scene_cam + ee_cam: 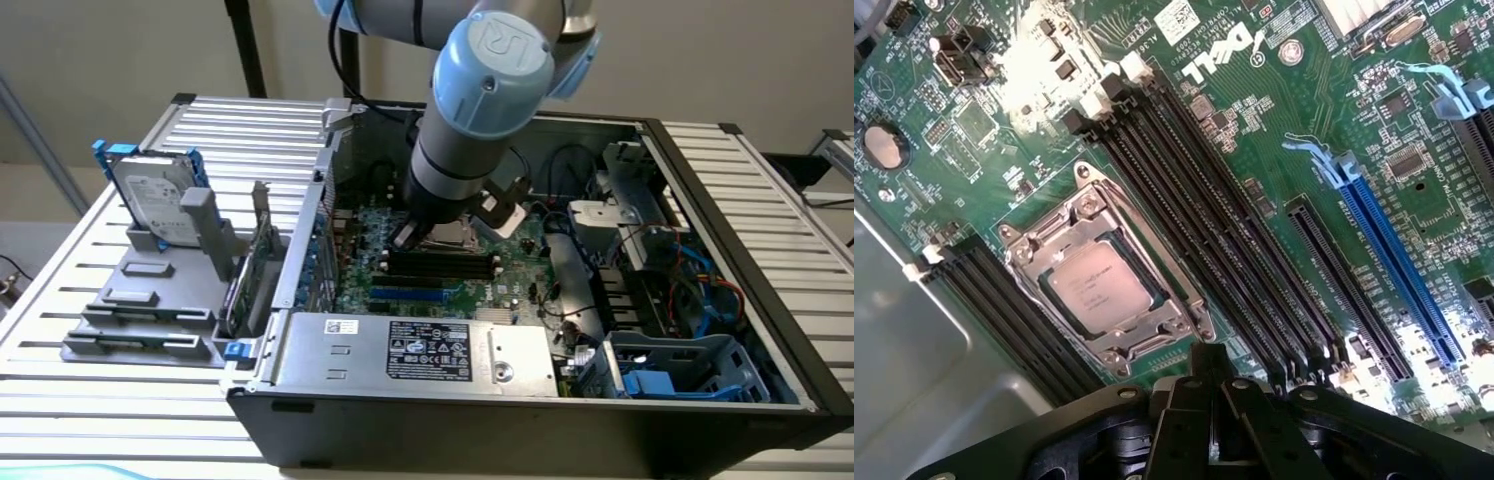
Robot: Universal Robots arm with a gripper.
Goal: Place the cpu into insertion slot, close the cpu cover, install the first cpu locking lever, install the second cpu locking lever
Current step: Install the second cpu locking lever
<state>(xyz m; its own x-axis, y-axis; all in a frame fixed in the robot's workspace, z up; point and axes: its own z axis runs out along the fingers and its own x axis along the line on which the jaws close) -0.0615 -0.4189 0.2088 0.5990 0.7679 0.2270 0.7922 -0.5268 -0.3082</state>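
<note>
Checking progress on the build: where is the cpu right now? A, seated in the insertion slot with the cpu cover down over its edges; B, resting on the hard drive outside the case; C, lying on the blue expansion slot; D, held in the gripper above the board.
A: the cpu sits in the insertion slot, with the cpu cover framing it.

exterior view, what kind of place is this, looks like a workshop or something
Probably a robotics test bench for computer assembly. An open desktop computer case lies on a slatted metal table, a robot arm reaches down into it over the green motherboard, and a removed hard drive stands in a grey holder beside the case.
</note>
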